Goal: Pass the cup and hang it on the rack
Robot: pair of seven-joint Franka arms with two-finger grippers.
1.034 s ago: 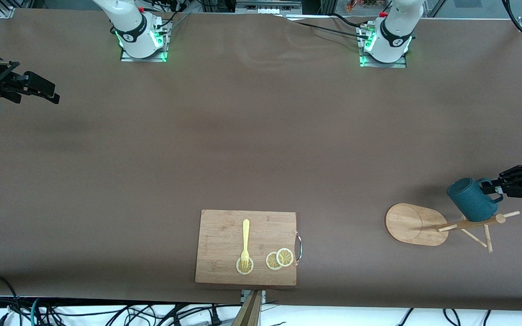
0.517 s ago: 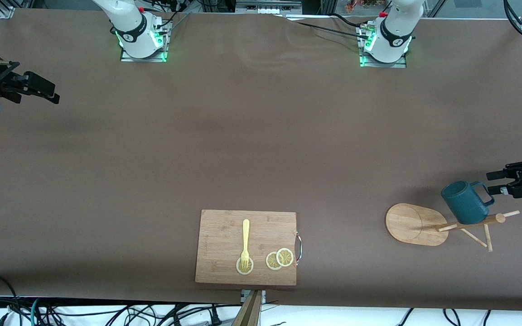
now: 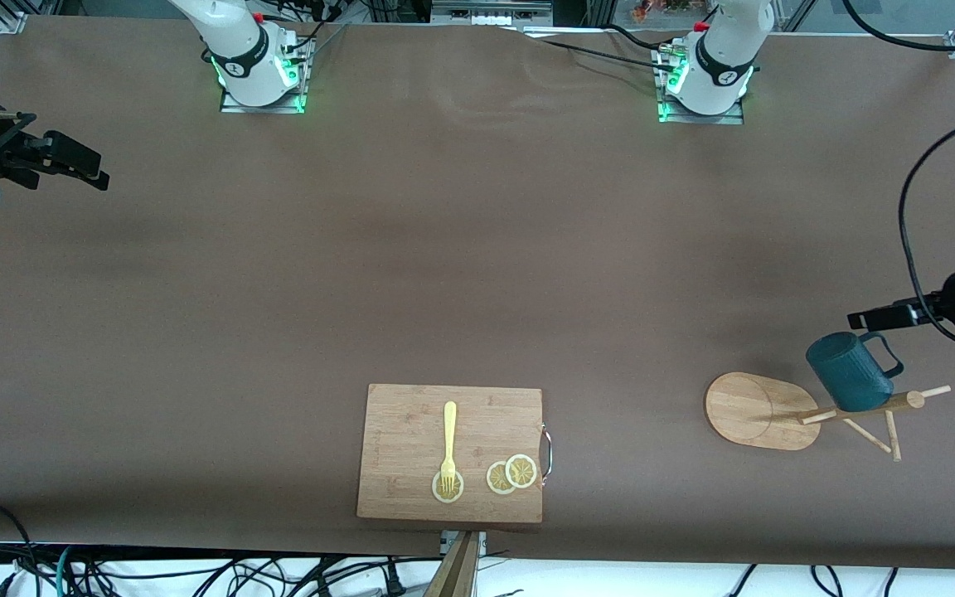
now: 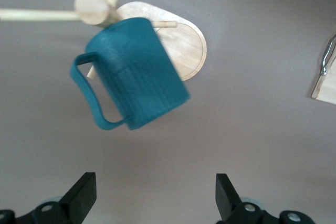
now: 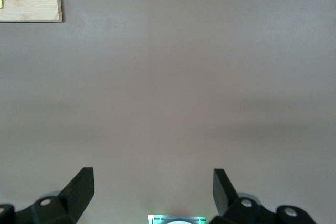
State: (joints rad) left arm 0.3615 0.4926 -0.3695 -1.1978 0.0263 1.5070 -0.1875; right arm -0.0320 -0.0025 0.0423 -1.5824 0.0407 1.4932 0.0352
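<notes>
Rack [image 3: 763, 410]: stands toward the left arm's end of the table; flat oval base, central pole, thin pegs; landmark for all below.
Cup [image 3: 849, 372]: hangs tilted on a peg of the rack, above its base; handle turned toward the left gripper; touched by no finger.
Left gripper [image 3: 879, 317]: in the air just beside the rack's top, apart from the cup; fingers [image 4: 84, 195] spread wide, nothing between them.
Right gripper [image 3: 71, 162]: waits well apart from the rack, over the right arm's end of the table; fingers [image 5: 79, 187] spread, empty.
Cutting board [image 3: 411, 431]: well apart from the rack, toward the table's middle; carries a yellow fork [image 3: 449, 444] and three lemon slices [image 3: 512, 475].
</notes>
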